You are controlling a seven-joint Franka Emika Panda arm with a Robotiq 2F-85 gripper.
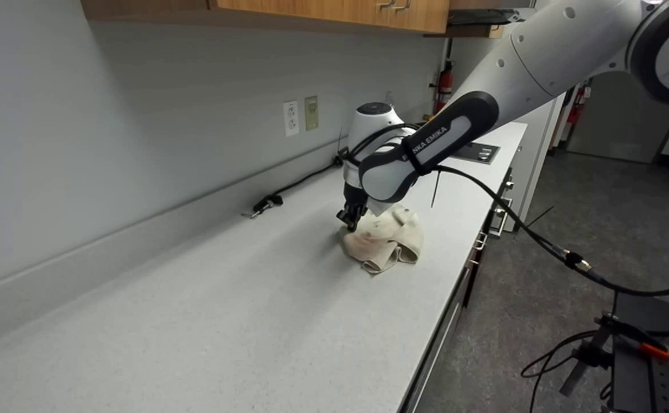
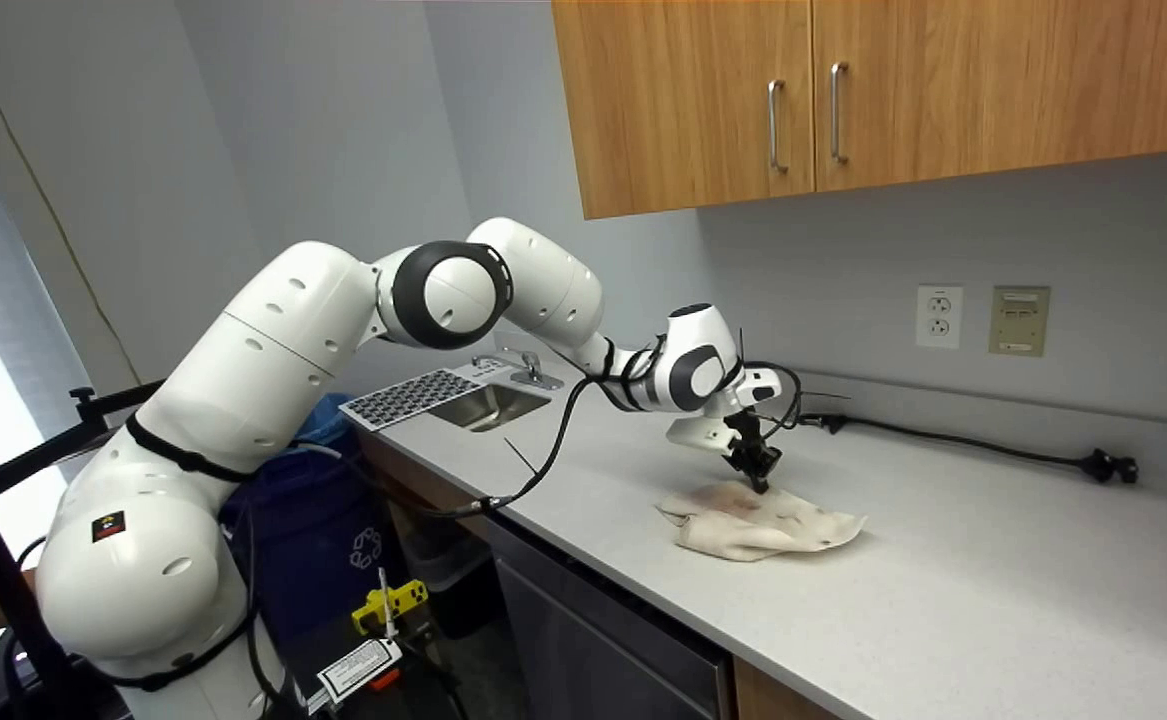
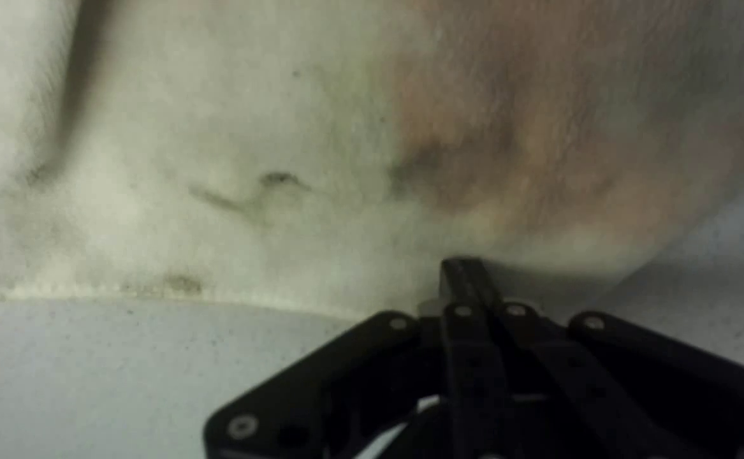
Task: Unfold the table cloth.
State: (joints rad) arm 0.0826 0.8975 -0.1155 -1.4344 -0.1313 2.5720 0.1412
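The slim black two-finger gripper (image 3: 467, 266) has its fingers pressed together, with no fabric visible between them. They point down onto the crumpled cream-beige fabric table cloth (image 2: 768, 530), close to its 12 o'clock edge in an exterior view; whether the tips touch it or hang just above, I cannot tell. Closed, they are probably meant to push or smooth a layer, not pinch it. The cloth lies on the speckled off-white counter top (image 2: 1023, 590), apart from the painted grey wall (image 2: 1123, 260), likely for room to spread.

It looks partly opened and rumpled. In an exterior view, curled folds (image 1: 380, 261) bunch at its 5 to 6 o'clock side. In the wrist view a pinkish-brown stain (image 3: 531, 140) sits towards 2 o'clock, small dark marks towards 10 o'clock, and a stitched hem curves through 8 o'clock.
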